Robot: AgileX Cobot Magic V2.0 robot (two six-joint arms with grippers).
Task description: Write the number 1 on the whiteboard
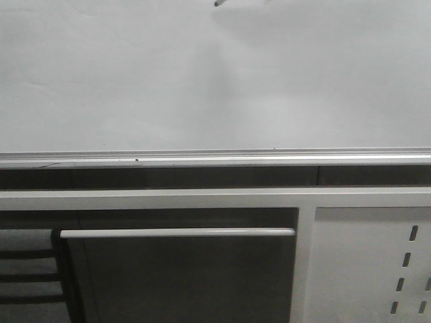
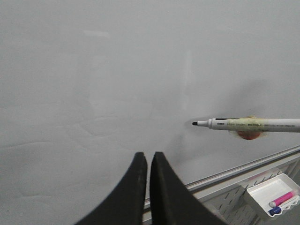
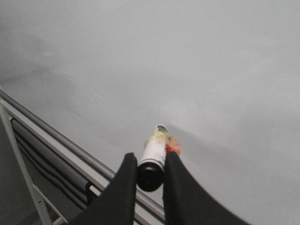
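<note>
Right claw [image 3: 149,173] grips marker [image 3: 154,150]; tray [image 2: 262,191] holds pens [image 2: 282,198]

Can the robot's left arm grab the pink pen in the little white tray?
Probably yes: the left end effector holds nothing, and nothing blocks the way to the pink pen in the tray, though its jaws are closed.

whiteboard [image 1: 202,81]: pale grey-white | marker [image 2: 248,124]: white, black tip | claw [image 3: 150,173]: black

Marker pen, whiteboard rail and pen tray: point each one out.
marker pen [image 2: 248,124], left wrist view, middle of its white barrel.
whiteboard rail [image 1: 215,158], front view, middle of the silver edge.
pen tray [image 2: 262,188], left wrist view, bare white floor of the tray.
</note>
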